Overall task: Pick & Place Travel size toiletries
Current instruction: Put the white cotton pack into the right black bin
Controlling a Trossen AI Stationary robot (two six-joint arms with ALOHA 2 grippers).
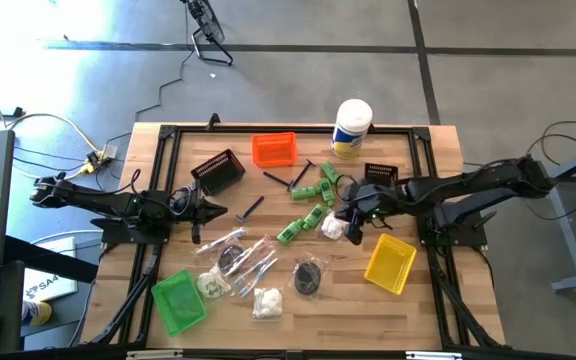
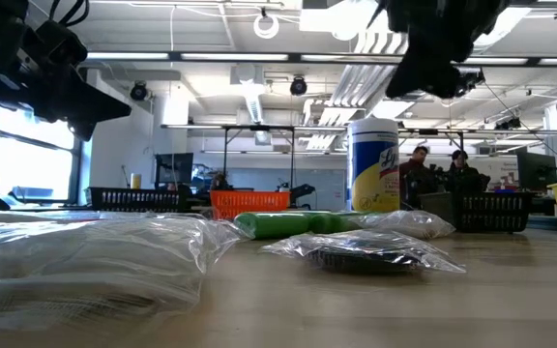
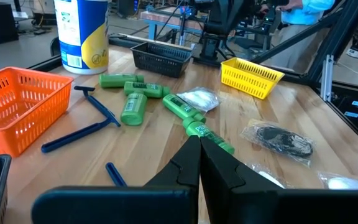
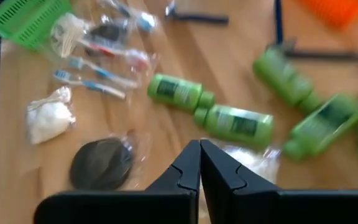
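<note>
The travel size toiletries lie scattered over the middle of the wooden table (image 1: 428, 150): green mini bottles (image 1: 309, 192) in a loose cluster just right of centre, one more green bottle (image 1: 298, 228) nearer the front, dark razors (image 1: 251, 208) to their left, clear-wrapped toothbrush packets (image 1: 253, 262) toward the near side, a bag of white puffs (image 1: 267, 302) close to the front edge, and a dark round bundle (image 1: 309, 276) in clear wrap just right of the packets. My right gripper (image 1: 355, 226) hangs over another white bag (image 1: 333, 227) beside the bottles, its fingers (image 4: 199, 163) pressed together and pinching nothing; from my right wrist I see two bottles (image 4: 211, 109) lying end to end right ahead of the tips. My left gripper (image 1: 230, 212) sits out at the left of the pile, near the razors, its fingers (image 3: 199, 163) also closed flat on each other with nothing between them. Around the pile stand the bins: orange bin (image 1: 274, 149) at the far side, a black bin (image 1: 218, 171) to its left, another black bin (image 1: 380, 174) near my right arm, yellow bin (image 1: 390, 264) on the near right, green bin (image 1: 179, 301) at the near left. A white canister with a yellow label (image 1: 351, 127) stands at the far edge. People sit in the room beyond (image 2: 443, 172).
</note>
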